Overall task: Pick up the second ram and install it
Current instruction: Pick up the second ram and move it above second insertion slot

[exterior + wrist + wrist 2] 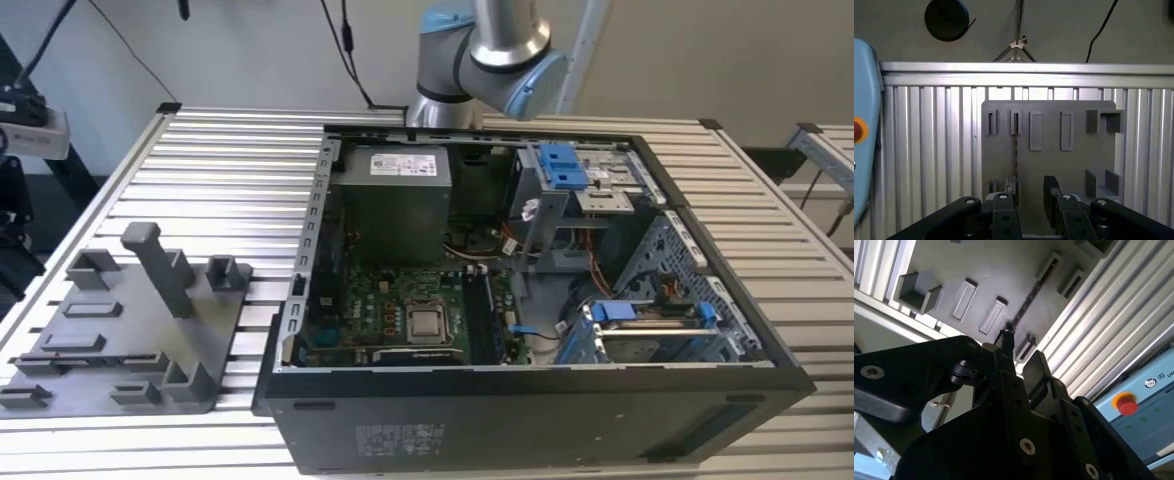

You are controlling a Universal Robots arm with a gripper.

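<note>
Fingers are partly open, pinching nothing. The gripper hangs over the grey holder tray on the desk. The second ram stands on edge in a tray slot, close by one finger.

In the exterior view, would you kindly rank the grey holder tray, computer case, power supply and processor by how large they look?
1. computer case
2. grey holder tray
3. power supply
4. processor
The tray seems nearer the camera than the power supply, so their order is less sure.
</note>
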